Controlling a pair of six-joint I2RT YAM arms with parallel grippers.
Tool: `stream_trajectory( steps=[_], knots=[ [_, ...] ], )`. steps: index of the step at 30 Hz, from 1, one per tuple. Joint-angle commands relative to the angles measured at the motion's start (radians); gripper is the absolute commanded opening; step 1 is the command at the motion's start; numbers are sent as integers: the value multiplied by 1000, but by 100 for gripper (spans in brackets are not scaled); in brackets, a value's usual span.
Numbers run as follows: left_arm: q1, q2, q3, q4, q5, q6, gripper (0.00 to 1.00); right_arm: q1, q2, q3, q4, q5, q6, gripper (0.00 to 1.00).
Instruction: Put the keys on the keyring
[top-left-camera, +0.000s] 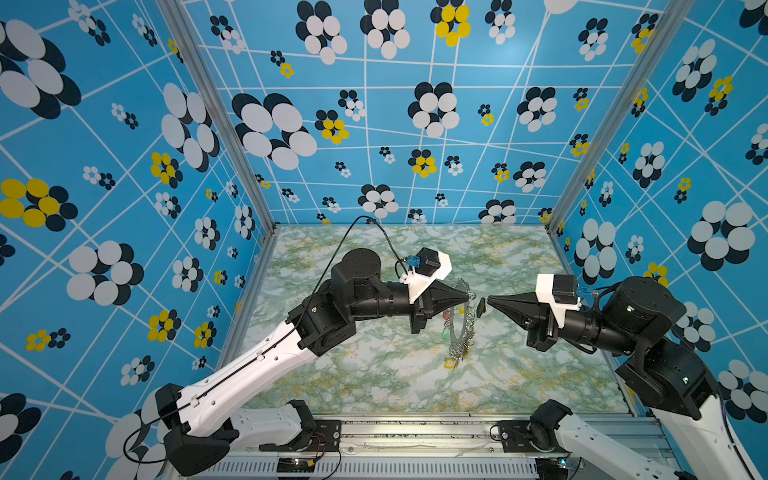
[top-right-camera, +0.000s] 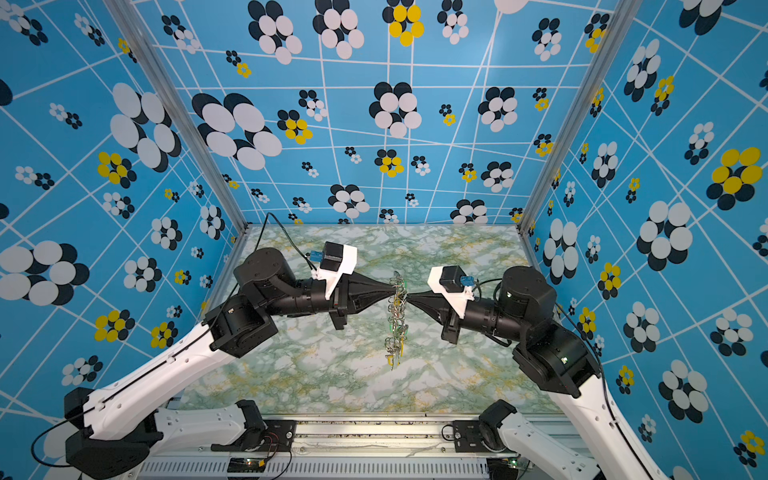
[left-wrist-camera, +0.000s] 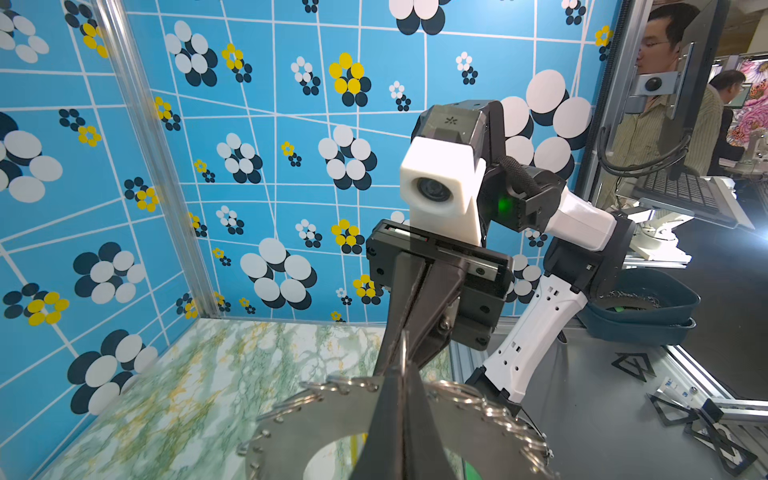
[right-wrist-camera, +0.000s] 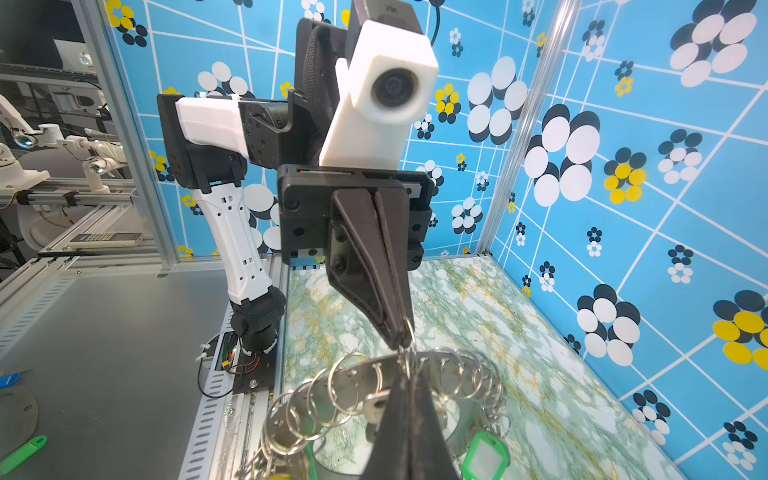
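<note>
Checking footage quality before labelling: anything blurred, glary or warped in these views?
Both top views: wide-angle bending of the wall grid, keyring tiny. Left wrist view: near keyring rim soft, glare outside the cell. Right wrist view: green tag blurred.

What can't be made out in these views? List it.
- key: tiny in a top view; blade unclear.
- keyring: edge-on in a top view, loops overlap.
- keyring, lower half: cut off by the left wrist frame edge, partly behind left gripper.
- whether key is threaded: cannot tell.
</note>
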Motion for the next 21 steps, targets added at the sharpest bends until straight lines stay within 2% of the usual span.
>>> stream_trajectory(
  steps=[1,21],
  knots=[
    [-1,26,32,-19,45,-7,0,6,3,30,27,-47,9,0],
    [7,62,87,-96,85,-9,0,6,-2,32,8,-44,-2,0]
  ],
)
